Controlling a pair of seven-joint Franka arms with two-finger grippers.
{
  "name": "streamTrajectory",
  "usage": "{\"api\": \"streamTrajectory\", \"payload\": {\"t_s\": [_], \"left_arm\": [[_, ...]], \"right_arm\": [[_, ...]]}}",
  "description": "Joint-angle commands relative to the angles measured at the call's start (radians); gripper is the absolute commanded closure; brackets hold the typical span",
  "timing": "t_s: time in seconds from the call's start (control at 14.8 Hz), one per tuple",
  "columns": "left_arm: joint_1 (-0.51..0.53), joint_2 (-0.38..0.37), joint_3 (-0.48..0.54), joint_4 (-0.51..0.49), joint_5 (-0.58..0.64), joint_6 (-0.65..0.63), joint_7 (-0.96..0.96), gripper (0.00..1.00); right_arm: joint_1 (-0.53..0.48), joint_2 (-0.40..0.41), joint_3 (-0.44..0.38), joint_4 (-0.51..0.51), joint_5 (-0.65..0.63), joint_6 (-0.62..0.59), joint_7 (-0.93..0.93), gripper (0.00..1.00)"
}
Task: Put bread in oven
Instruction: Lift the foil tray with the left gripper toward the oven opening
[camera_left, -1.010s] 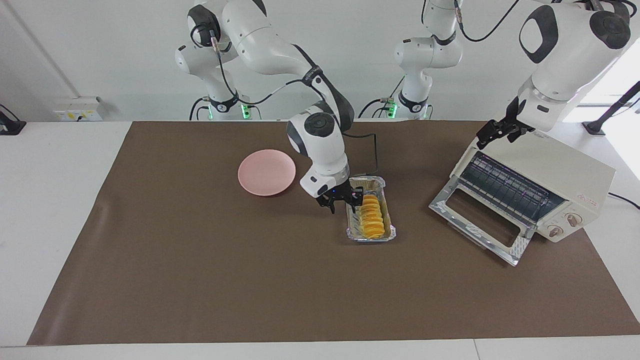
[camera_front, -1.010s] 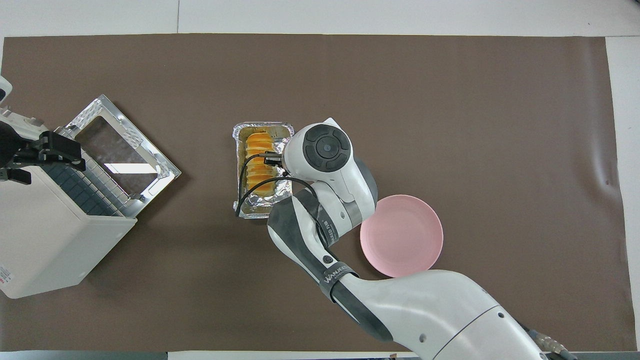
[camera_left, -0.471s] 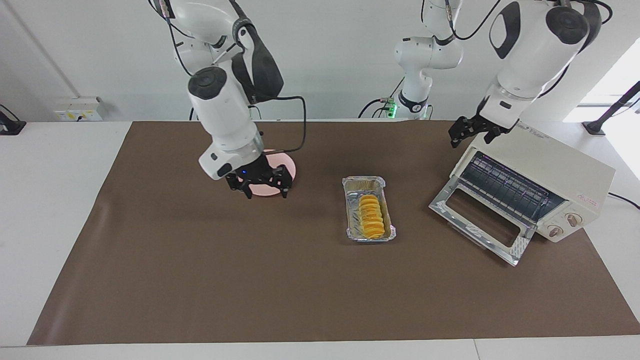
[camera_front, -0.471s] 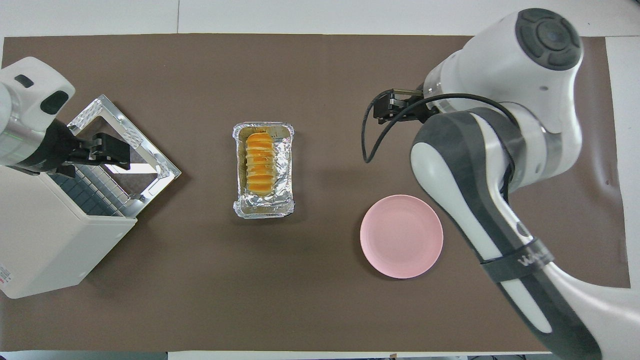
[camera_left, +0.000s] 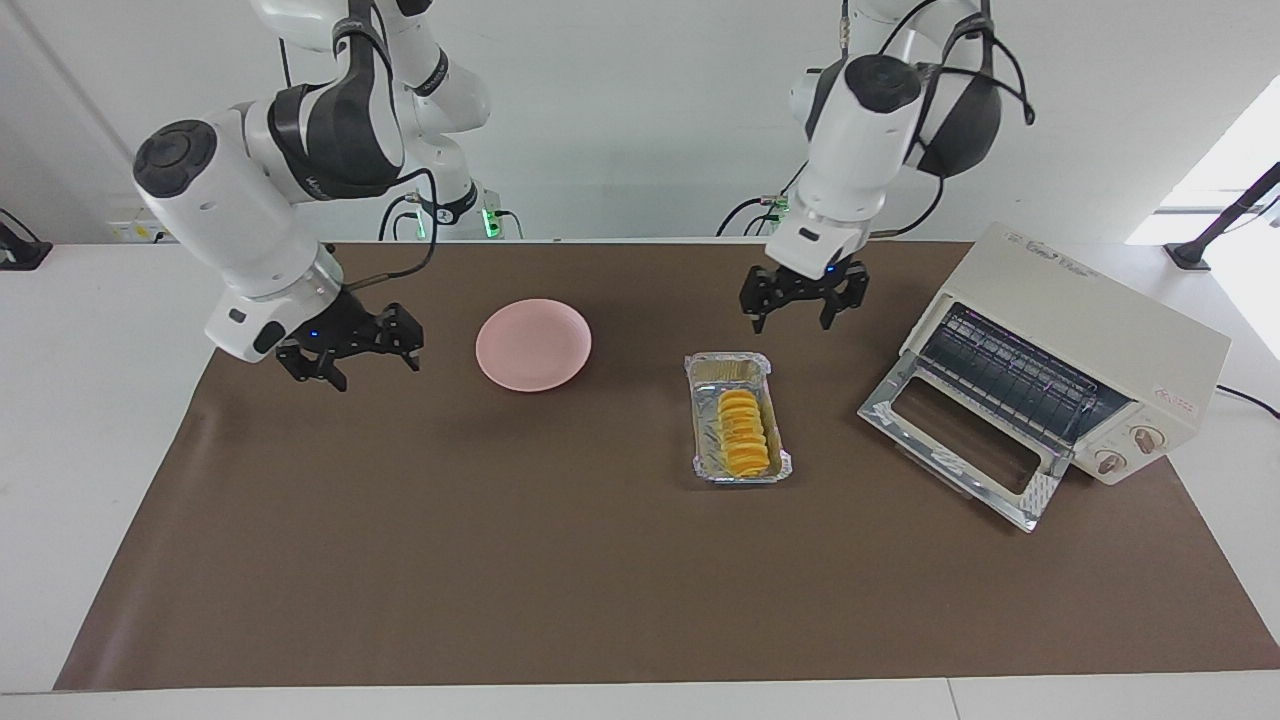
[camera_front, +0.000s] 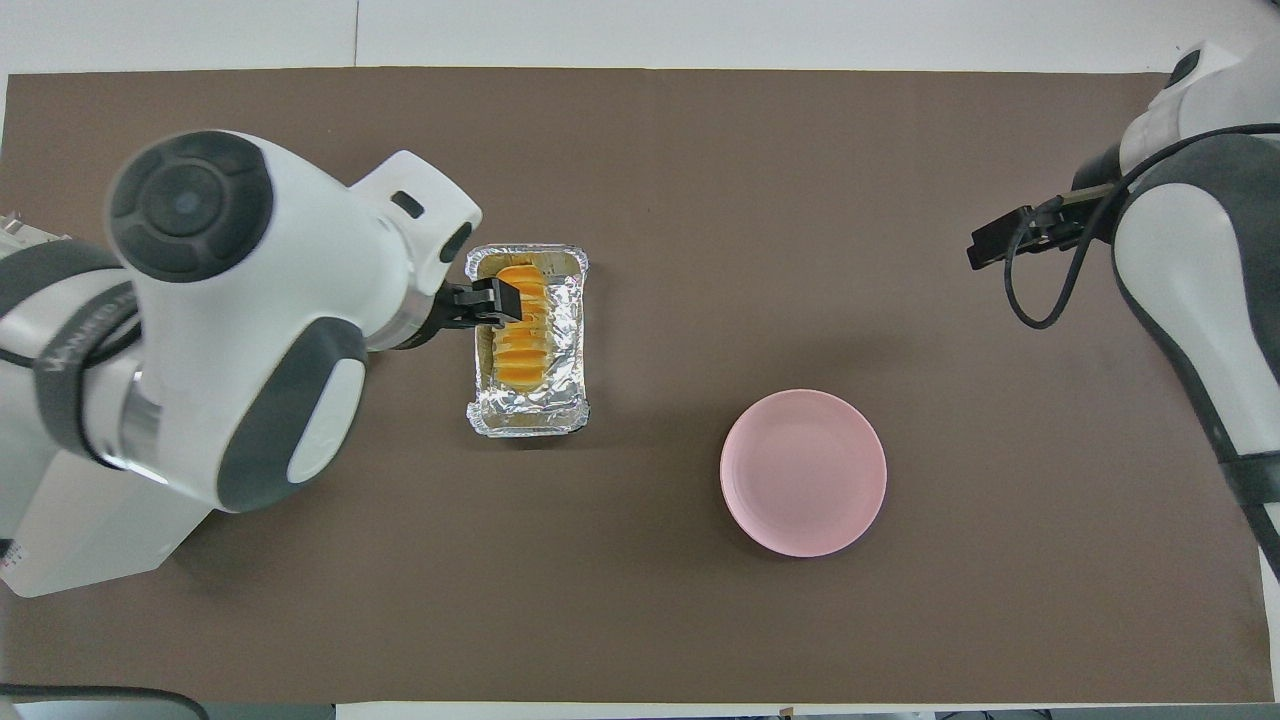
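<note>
The bread (camera_left: 743, 432), a ridged golden loaf, lies in a crinkled foil tray (camera_left: 728, 371) at the middle of the mat; it also shows in the overhead view (camera_front: 520, 340). The cream oven (camera_left: 1090, 320) stands at the left arm's end with its glass door (camera_left: 950, 440) dropped open and the rack showing. My left gripper (camera_left: 803, 300) is open and empty, raised over the tray's edge on the oven's side. My right gripper (camera_left: 350, 350) is open and empty, raised over the mat toward the right arm's end.
A round pink plate (camera_left: 533, 344) sits between the tray and the right gripper, a little nearer to the robots than the tray. In the overhead view the left arm covers most of the oven (camera_front: 80, 540). A brown mat (camera_left: 500, 560) covers the table.
The right gripper left the tray and swung past the plate to the right arm's end. The left gripper moved from over the oven's top to over the tray's edge.
</note>
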Motion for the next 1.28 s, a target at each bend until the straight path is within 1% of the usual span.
{"api": "streamTrajectory", "payload": {"t_s": [0.0,0.13,0.27,0.34,0.47,0.67,0.88,0.94,1.08,1.14,1.21], "left_arm": [[-0.055,0.101,0.017,-0.033,-0.01,0.163,-0.021,0.0],[-0.088,0.169,0.019,-0.04,-0.01,0.229,-0.02,0.0],[-0.095,0.201,0.019,-0.038,-0.01,0.244,-0.021,0.0],[-0.116,0.235,0.019,-0.038,-0.01,0.263,-0.029,0.0],[-0.136,0.276,0.02,-0.038,-0.01,0.327,-0.052,0.0],[-0.145,0.28,0.019,-0.052,-0.01,0.33,-0.057,0.0],[-0.145,0.303,0.019,-0.053,-0.01,0.358,-0.084,0.0],[-0.145,0.303,0.019,-0.055,-0.01,0.358,-0.099,0.1],[-0.154,0.297,0.019,-0.087,-0.01,0.358,-0.107,0.22],[-0.159,0.297,0.019,-0.09,-0.01,0.358,-0.109,0.36],[-0.159,0.297,0.019,-0.089,-0.01,0.356,-0.109,0.62]], "right_arm": [[-0.03,-0.069,0.017,-0.031,-0.055,-0.074,-0.036,0.0],[-0.038,-0.13,0.017,-0.066,-0.072,-0.112,-0.033,0.0],[-0.03,-0.196,0.017,-0.122,-0.1,-0.119,-0.018,0.0],[-0.03,-0.22,0.017,-0.152,-0.1,-0.119,0.017,0.0],[-0.032,-0.228,0.017,-0.161,-0.099,-0.119,0.111,0.0],[-0.038,-0.228,0.019,-0.157,-0.094,-0.116,0.143,0.0],[-0.041,-0.228,0.02,-0.158,-0.103,-0.116,0.162,0.0],[-0.044,-0.228,0.02,-0.16,-0.112,-0.108,0.162,0.0],[-0.052,-0.228,0.023,-0.163,-0.129,-0.102,0.16,0.0],[-0.052,-0.23,0.025,-0.161,-0.129,-0.106,0.159,0.0],[-0.048,-0.23,0.025,-0.161,-0.129,-0.108,0.157,0.0]]}}
